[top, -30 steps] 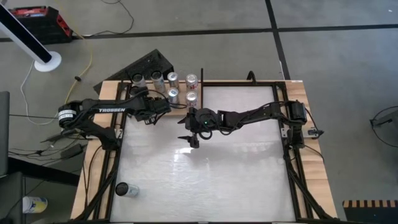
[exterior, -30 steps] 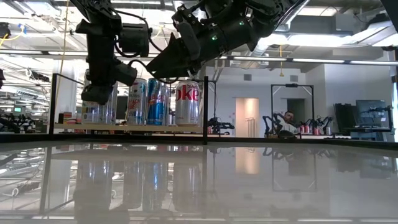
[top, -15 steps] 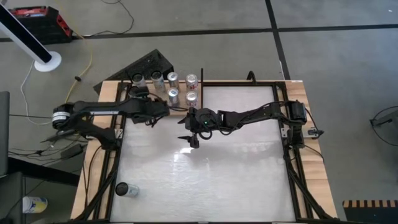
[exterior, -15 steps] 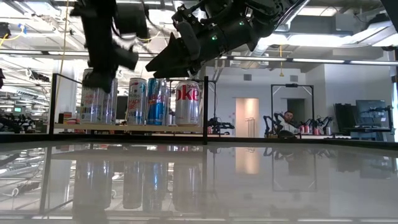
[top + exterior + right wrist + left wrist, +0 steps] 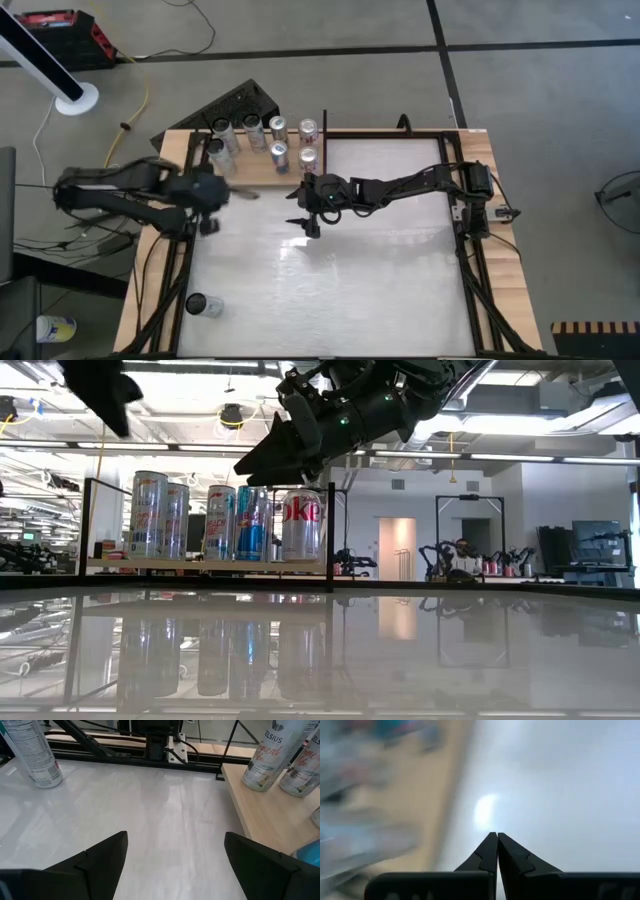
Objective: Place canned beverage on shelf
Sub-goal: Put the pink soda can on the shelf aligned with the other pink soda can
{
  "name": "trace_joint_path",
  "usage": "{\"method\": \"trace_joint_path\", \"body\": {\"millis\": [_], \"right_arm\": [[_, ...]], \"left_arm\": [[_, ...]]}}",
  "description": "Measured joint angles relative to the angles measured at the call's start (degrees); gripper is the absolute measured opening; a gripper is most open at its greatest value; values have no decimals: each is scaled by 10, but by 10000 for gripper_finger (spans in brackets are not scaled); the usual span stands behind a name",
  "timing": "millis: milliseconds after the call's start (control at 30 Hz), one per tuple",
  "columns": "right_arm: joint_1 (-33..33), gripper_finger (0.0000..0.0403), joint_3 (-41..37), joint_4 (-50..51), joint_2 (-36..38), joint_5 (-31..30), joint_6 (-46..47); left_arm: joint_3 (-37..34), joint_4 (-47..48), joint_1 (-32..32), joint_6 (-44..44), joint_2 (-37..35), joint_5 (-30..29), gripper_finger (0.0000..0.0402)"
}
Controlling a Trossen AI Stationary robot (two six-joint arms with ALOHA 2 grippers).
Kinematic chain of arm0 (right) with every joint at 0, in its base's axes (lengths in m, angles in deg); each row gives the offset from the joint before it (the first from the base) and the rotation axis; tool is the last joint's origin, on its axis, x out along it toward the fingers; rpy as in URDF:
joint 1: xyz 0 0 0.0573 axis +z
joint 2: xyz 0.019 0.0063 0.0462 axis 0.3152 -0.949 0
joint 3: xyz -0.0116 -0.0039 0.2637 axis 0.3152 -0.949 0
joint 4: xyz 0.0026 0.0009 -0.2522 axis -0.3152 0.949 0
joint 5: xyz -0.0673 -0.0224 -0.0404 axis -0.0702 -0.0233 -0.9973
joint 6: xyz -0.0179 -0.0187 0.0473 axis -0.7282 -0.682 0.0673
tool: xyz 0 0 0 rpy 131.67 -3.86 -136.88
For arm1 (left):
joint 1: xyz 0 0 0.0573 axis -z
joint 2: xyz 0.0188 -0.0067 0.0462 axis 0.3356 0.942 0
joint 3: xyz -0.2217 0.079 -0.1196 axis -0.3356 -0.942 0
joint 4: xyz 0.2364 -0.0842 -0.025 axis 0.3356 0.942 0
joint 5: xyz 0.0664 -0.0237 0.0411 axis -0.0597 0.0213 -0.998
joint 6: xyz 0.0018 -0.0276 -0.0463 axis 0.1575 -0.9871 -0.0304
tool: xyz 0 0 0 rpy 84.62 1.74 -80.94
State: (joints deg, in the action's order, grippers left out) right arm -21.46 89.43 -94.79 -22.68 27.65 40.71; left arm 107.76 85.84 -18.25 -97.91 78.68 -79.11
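Left gripper [image 5: 243, 192], fingers pressed together and empty, sits over the table's [image 5: 380, 270] left edge, just beside the shelf's [image 5: 262, 178] near edge. Right gripper [image 5: 305, 222], fingers spread wide and empty, hangs above the tabletop close to the shelf's right end. Seven cans [image 5: 279, 155] stand upright on the shelf at the far left corner. One can [image 5: 203, 305] lies at the near left corner.

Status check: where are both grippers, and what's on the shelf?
Left gripper shut, empty, at table's left edge. Right gripper open, empty, beside shelf. Seven cans upright on shelf. One can on table, near-left corner.
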Motion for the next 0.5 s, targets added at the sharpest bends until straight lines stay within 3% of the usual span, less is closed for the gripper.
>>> {"method": "trace_joint_path", "body": {"millis": [100, 233, 500], "right_arm": [[0, 356, 0, -1, 0, 0, 6], [0, 356, 0, -1, 0, 0, 24], [0, 356, 0, -1, 0, 0, 62]], "left_arm": [[-2, -40, 73, -32, -45, 88, 0], [-14, -115, 185, -47, -87, 143, 0], [-44, -211, 392, -63, -97, 161, 0]]}}
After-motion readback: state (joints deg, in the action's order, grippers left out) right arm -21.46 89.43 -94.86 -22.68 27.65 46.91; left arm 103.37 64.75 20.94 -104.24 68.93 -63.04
